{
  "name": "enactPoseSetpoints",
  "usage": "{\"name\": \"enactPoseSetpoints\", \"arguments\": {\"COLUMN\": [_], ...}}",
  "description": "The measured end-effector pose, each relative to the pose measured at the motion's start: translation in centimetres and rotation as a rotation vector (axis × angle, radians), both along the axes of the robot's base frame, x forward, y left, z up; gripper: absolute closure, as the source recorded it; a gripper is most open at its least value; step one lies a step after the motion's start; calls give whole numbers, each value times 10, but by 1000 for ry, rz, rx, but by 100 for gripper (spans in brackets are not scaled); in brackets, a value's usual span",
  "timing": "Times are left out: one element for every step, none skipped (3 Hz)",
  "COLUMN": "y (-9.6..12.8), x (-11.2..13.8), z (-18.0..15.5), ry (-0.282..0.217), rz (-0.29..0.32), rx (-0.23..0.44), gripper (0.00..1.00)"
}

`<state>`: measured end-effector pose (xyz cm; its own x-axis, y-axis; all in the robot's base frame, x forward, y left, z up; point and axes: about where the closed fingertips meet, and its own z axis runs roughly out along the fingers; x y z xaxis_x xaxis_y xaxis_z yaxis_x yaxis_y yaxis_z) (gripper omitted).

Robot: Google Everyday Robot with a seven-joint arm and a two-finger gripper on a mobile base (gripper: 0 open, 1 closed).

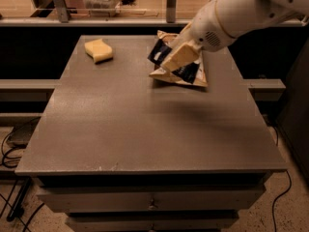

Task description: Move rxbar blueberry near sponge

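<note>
Well right of the sponge [98, 50], the rxbar blueberry [158, 52] is beside the chip bag [191, 77], and the end effector [179, 58] is right at it; whether spread or pinching, I cannot tell.

Readable text: none in this view.
rxbar blueberry [157, 53]: dark wrapper with pale marks, not legible as letters.
chip bag [195, 79]: dark and light print, no word or brand to make out.
gripper [170, 63]: over the far right part of the table [145, 129], at the rxbar blueberry and the chip bag; no legible label on it.
</note>
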<state>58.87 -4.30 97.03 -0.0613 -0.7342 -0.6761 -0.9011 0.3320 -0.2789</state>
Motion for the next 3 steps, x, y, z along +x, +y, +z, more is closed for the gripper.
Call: {"name": "enactPoseSetpoints", "arguments": {"y": [48,81,104], "x": [40,79,117], "z": [-3,-16,-36], "ry": [-43,-66,-53], "rz": [-5,-23,-47], "rx": [100,157,189], "gripper": [100,100,81]}}
